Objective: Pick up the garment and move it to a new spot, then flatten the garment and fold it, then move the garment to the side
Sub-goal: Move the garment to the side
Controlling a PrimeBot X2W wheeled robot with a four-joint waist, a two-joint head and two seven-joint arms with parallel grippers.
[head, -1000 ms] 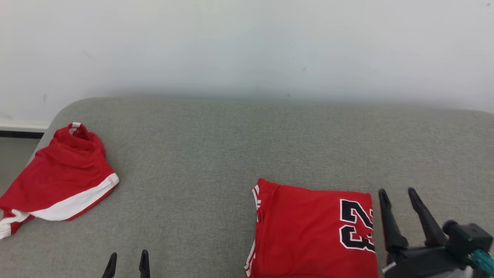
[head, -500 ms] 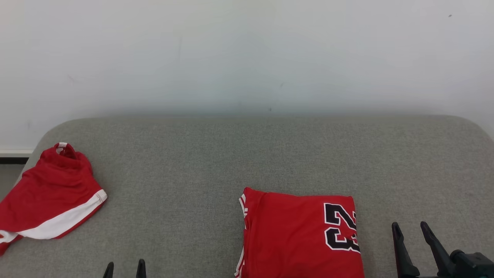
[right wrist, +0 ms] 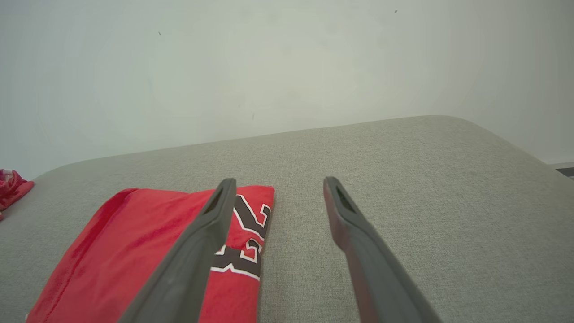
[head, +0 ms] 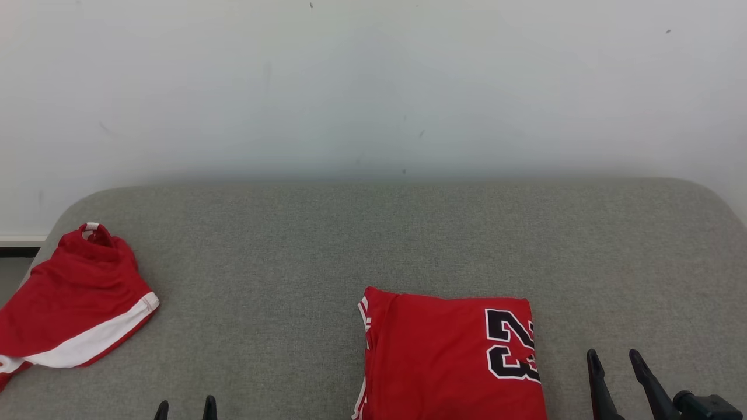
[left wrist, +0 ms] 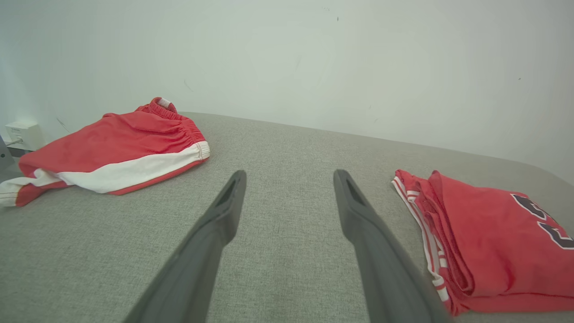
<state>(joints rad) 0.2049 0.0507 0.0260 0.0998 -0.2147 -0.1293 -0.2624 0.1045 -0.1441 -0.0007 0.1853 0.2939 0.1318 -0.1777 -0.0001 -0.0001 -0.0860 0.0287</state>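
Jersey (head: 443, 356) — folded flat, number up, on the grey counter (head: 373, 233) between the two pairs, just beside the right jaws | both pairs spread wide, holding nothing — fold looks finished, so no grip needed | shorts (head: 70, 297) well left of left jaws

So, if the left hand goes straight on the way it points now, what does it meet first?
Probably bare grey cushion, in the gap between the red shorts and the folded red jersey; depth is unclear, and the white wall stands beyond.
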